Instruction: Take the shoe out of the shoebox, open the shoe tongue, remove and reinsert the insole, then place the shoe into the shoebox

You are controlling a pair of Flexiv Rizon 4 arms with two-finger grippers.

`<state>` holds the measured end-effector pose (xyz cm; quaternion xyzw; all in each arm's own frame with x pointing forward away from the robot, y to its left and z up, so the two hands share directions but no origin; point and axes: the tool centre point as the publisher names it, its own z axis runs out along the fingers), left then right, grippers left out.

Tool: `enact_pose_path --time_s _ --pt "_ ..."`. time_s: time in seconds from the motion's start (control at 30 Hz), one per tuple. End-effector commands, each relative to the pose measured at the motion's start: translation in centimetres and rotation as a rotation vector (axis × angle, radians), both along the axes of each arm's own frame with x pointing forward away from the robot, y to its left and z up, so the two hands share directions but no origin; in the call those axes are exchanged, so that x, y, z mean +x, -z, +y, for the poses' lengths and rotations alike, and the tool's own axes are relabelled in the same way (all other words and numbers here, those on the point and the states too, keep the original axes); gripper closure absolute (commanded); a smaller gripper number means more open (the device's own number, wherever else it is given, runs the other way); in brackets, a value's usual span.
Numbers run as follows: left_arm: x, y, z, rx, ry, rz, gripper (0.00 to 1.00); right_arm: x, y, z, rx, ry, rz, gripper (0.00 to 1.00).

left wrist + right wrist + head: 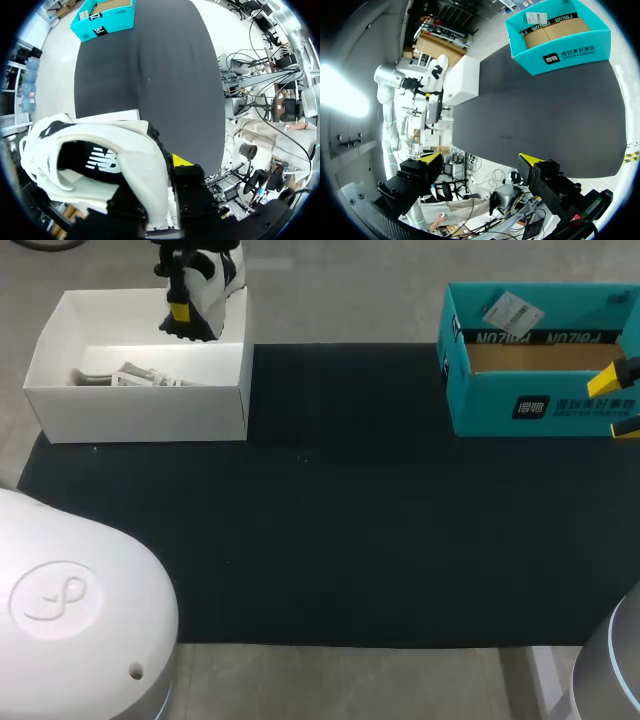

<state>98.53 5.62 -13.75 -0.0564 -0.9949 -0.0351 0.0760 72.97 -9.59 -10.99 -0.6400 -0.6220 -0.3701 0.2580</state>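
My left gripper (pixel 188 308) is clamped on the heel collar of the shoe (pixel 218 280), which hangs above the far wall of the white box (pixel 140 405). My right gripper (pixel 480 160) has its fingers spread and grips nothing, beside the teal box (pixel 540 410).

Procedure, as I judge it:
1. Raise the shoe until the sole clears the rim.
2. Carry it over the mat (pixel 320 540).
3. Set it down sole first.

Print: there is a white logo inside the shoe, and lettering and a tag on the teal box. None of it is transcribed.
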Motion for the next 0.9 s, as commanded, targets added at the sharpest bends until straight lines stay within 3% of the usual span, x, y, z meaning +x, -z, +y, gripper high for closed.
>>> enact_pose_path --time_s 0.03,0.4,0.9 --pt "1.6 -0.1 2.4 -0.03 0.003 0.042 1.0 0.0 0.0 0.0 -0.001 0.001 0.001 0.0" --pt "5.1 -0.8 9.5 -0.029 -0.076 0.082 1.0 0.0 0.0 0.0 -0.001 0.001 0.001 0.0" --pt "7.3 -1.0 16.2 -0.059 -0.181 0.137 1.0 0.0 0.0 0.0 -0.001 0.001 0.001 0.0"
